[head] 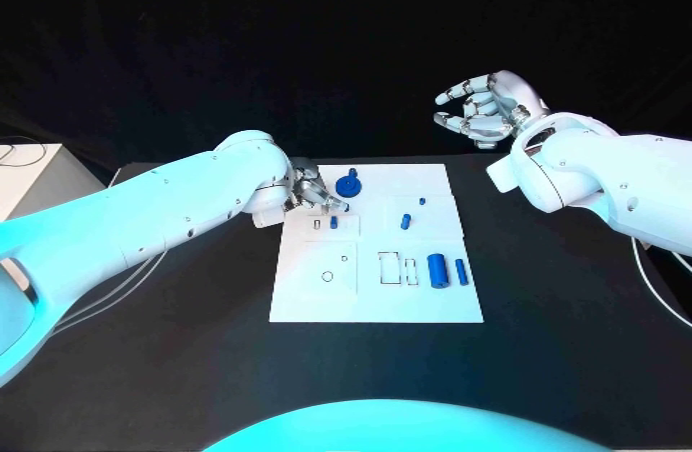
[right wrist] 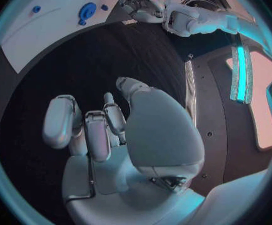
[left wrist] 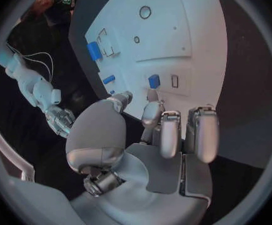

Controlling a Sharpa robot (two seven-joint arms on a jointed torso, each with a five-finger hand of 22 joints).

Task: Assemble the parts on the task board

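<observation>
Two hands, neither holding a part. Left hand (head: pixel 306 189) loosely curled at task board (head: pixel 325 307), small blue block (left wrist: pixel 153 81) just beyond fingertips: approach step; next needs precise pinch. Right hand (head: pixel 488 109) open, well clear.

The left hand (head: pixel 306 194) is over the task board (head: pixel 378 307) beside small blue parts (head: pixel 335 223); the right hand (head: pixel 490 110) hovers apart.

Two smooth white moulded-shell arms, left arm (head: pixel 159 217) and right arm (head: pixel 606 177), each ending in a silver metal many-fingered hand, left hand (head: pixel 306 190) and right hand (head: pixel 488 107), with grey padded palm and fingertips (left wrist: pixel 205 135).
</observation>
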